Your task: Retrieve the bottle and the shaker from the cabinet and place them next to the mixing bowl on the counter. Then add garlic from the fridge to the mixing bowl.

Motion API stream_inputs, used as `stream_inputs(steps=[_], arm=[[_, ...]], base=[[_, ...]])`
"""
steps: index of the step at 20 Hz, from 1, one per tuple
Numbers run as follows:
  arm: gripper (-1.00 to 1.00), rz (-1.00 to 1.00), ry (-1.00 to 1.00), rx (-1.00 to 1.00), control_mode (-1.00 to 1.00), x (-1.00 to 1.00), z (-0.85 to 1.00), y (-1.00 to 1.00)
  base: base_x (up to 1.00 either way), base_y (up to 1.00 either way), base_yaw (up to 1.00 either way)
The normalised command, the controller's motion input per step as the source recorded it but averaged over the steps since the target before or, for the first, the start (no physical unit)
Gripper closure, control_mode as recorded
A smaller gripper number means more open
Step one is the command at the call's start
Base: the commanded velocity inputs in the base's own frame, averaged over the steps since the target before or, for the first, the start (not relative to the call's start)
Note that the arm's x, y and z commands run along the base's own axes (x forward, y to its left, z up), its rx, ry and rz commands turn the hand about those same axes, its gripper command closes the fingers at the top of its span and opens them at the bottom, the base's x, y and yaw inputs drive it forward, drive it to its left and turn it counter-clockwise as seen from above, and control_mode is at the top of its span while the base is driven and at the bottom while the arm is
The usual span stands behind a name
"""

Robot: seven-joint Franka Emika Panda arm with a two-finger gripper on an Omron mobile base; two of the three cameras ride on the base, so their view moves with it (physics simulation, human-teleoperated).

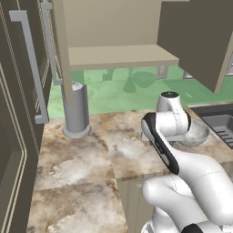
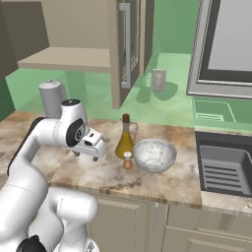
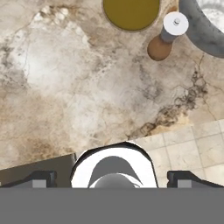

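The bottle (image 2: 125, 141) of golden liquid stands on the counter (image 2: 98, 172) with the small orange-brown shaker (image 2: 127, 160) in front of it. Both are just left of the speckled mixing bowl (image 2: 154, 155). My gripper (image 2: 86, 154) hangs open and empty over the counter, left of the bottle and pointing down. In the hand view the bottle (image 3: 131, 12), shaker (image 3: 168, 38) and bowl rim (image 3: 197, 27) lie along the top edge, beyond my gripper (image 3: 112, 178). The cabinet (image 1: 119, 56) stands open with a bare shelf. The fridge (image 1: 18, 113) is shut at the left. The garlic is out of view.
A tall grey cylinder (image 1: 76, 111) stands on the counter under the cabinet's left side. A sink (image 2: 224, 167) lies right of the bowl, with a window (image 2: 226, 44) above. The open cabinet door (image 2: 127, 49) hangs over the counter. The counter's front edge and floor tiles (image 3: 192, 148) lie under the hand.
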Motion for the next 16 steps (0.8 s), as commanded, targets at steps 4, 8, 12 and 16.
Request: stream_inputs(steps=[4,8,12,16], arm=[[-1.0,0.0,0.0,0.0,-1.0,0.0,0.0,0.0],[-1.0,0.0,0.0,0.0,-1.0,0.0,0.0,0.0],[-1.0,0.0,0.0,0.0,1.0,-0.08,0.0,0.0],[-1.0,0.0,0.0,0.0,1.0,0.0,0.0,0.0]], base=[[0.0,0.0,0.0],[0.0,0.0,0.0],[-0.1,-0.01,0.0],[-0.7,-0.19,-0.11]])
